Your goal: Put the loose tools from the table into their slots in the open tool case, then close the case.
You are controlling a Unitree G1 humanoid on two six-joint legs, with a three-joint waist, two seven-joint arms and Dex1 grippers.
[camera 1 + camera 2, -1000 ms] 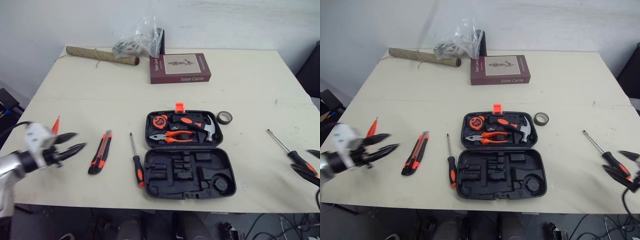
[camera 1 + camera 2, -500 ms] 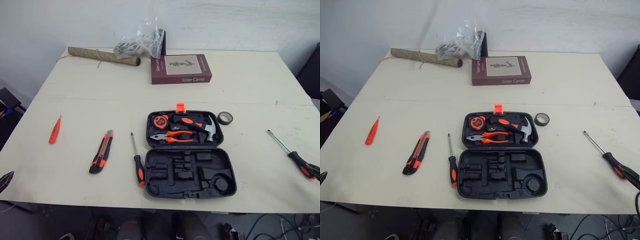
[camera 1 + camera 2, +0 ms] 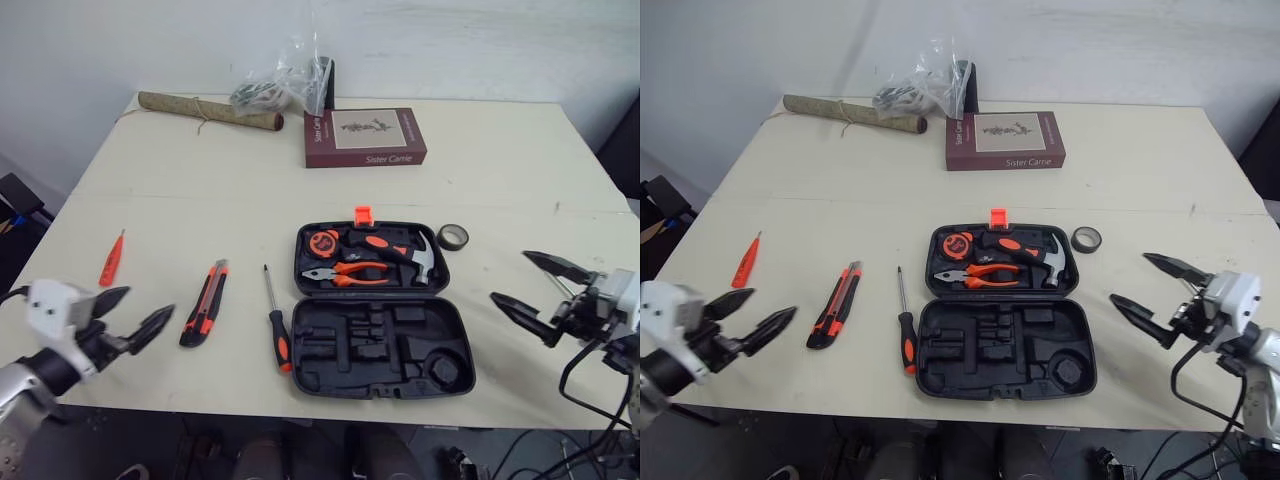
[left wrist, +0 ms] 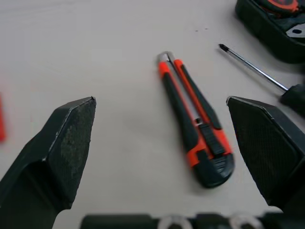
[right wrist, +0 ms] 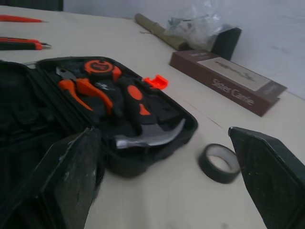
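The black tool case (image 3: 452,340) lies open mid-table. Its far half holds a tape measure (image 3: 321,242), pliers (image 3: 345,272) and a hammer (image 3: 400,250); the near half's slots are empty. Left of it lie a Phillips screwdriver (image 3: 275,325), an orange-and-black utility knife (image 3: 203,302) and a small orange screwdriver (image 3: 111,258). A tape roll (image 3: 452,237) sits by the case's far right corner. My left gripper (image 3: 148,303) is open, near the front edge left of the knife (image 4: 193,119). My right gripper (image 3: 508,276) is open, right of the case, facing the hammer (image 5: 143,129).
At the back of the table are a maroon book (image 3: 365,137), a rolled brown paper tube (image 3: 208,110) and a clear plastic bag (image 3: 280,85). Bare tabletop (image 3: 200,200) lies between these and the tools. The table's front edge runs just below the case.
Both grippers, nearly out of view half a second ago, have come up: the left beside the knife, the right beside the case. The tools and case have not moved.
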